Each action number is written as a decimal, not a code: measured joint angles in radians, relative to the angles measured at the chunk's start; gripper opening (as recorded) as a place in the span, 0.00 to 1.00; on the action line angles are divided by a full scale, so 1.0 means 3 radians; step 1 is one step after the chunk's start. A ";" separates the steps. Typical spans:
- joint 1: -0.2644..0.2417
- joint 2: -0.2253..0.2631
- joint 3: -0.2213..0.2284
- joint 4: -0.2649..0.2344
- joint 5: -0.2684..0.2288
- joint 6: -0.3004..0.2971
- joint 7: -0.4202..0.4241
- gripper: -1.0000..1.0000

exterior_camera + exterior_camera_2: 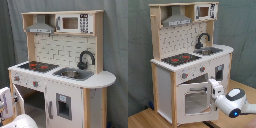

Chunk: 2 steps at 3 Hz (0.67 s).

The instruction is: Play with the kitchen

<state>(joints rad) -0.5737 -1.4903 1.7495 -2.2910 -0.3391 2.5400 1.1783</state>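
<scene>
The kitchen [65,55] is a white and light-wood toy unit with a black-red stovetop [37,65], a black faucet [85,59] over the sink [72,74], a grey hood [40,27] and a microwave shelf [70,23]. Its windowed oven door [193,102] stands ajar, and the first exterior view shows the dark oven cavity [32,100] behind it. My gripper [213,86] is at the right end of the oven door's handle, below the knobs [202,69]. The arm's white body [233,102] reaches in from the second exterior view's right.
The kitchen stands on a wooden surface [143,120] in front of a grey curtain [117,50]. A cupboard door with a grey panel [63,106] sits under the sink. The arm's white links [6,105] fill the first exterior view's lower left corner.
</scene>
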 joint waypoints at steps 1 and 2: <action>0.0005 0.0019 0.0010 0.0048 0.0002 -0.0113 0.0020 0.00; 0.0008 0.0019 0.0010 0.0049 0.0001 -0.0124 0.0020 1.00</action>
<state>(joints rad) -0.5711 -1.4845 1.7525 -2.2763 -0.3387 2.5028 1.1842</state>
